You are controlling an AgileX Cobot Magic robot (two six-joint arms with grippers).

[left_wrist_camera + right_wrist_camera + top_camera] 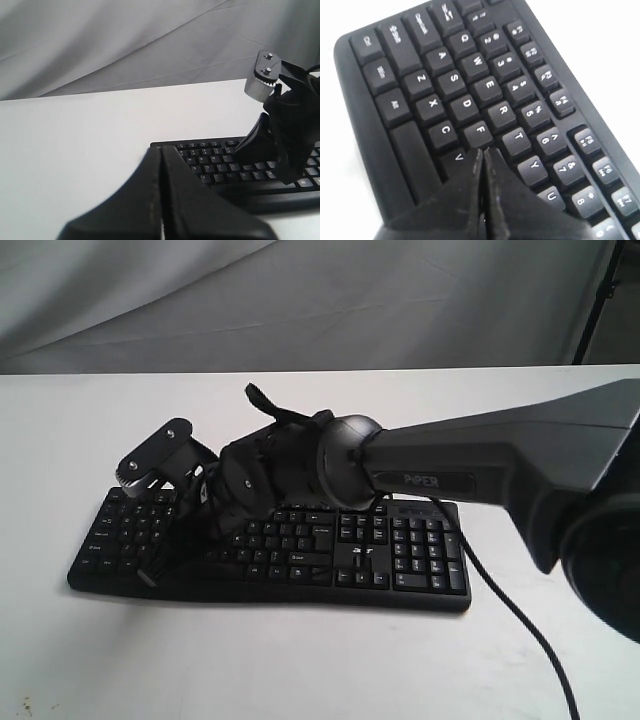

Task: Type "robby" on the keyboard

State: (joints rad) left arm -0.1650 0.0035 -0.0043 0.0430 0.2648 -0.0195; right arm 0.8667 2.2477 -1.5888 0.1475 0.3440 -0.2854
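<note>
Right hand (484, 151) pressed together, tip lower centre beside F key (481, 131) on keyboard (407, 155); press straight down, one key only (R key (502, 111) sits up-right).

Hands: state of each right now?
Left hand: closed, holding nothing.
Right hand: closed, holding nothing, tips by F and V on the keyboard.

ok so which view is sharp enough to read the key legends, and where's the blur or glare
Right wrist view: sharpest, keyboard legends like R and T readable, though the shut right tool up close is soft. Left wrist view: left tool a blurred dark mass, legends too small. Exterior view: table washed out white, legends unreadable.
</note>
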